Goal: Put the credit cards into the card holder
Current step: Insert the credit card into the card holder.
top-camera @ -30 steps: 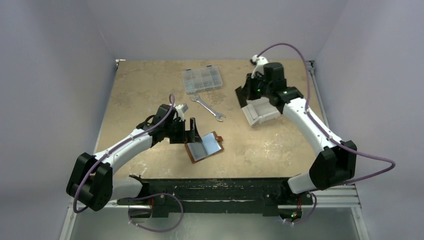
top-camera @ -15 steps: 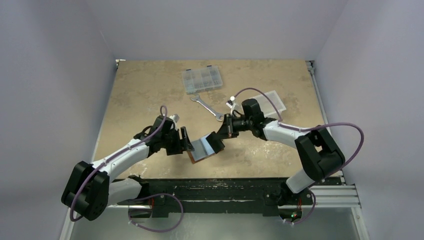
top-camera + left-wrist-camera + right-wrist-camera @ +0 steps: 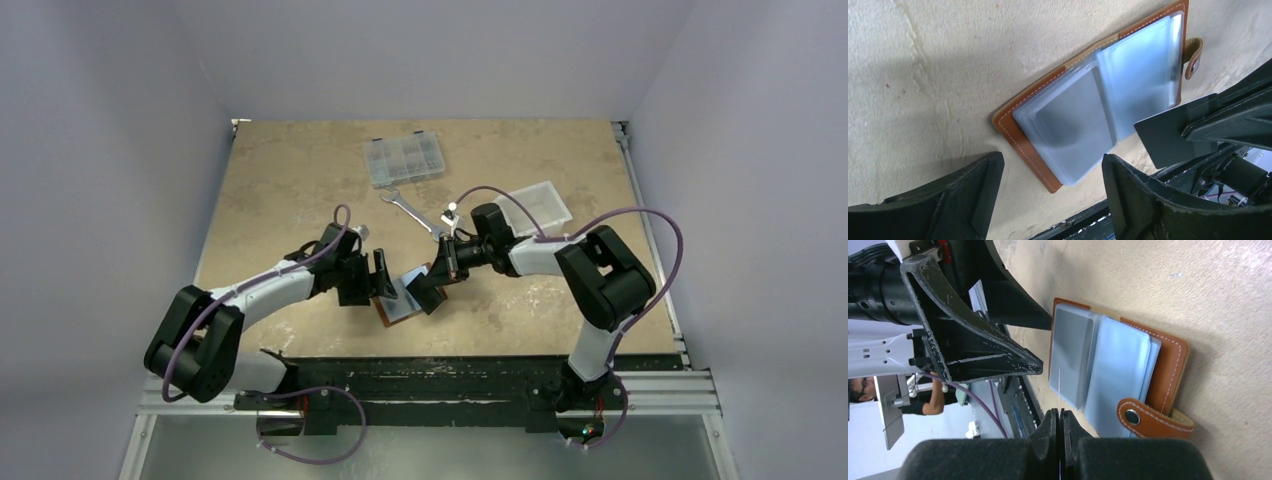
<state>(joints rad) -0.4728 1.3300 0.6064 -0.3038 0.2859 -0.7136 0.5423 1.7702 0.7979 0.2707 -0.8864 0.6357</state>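
The card holder (image 3: 392, 308) lies open on the table, brown leather (image 3: 1010, 127) with clear plastic sleeves and a snap strap (image 3: 1148, 419). My right gripper (image 3: 437, 285) is shut on a credit card (image 3: 1059, 385), seen edge-on as a thin line in the right wrist view. The card hangs tilted just over the holder's sleeves and shows as a dark rectangle (image 3: 1173, 132) in the left wrist view. My left gripper (image 3: 383, 280) stands open at the holder's left edge, its jaws straddling that corner (image 3: 1052, 165) with nothing gripped.
A silver wrench (image 3: 415, 212) lies behind the holder. A clear compartment box (image 3: 405, 160) sits at the back. A pale plastic bin (image 3: 540, 203) lies at the back right. The black rail (image 3: 420, 370) runs along the table's near edge.
The right arm swung from the bin at the back right down to the holder, carrying a card. The left gripper narrowed somewhat and stayed by the holder's left edge.
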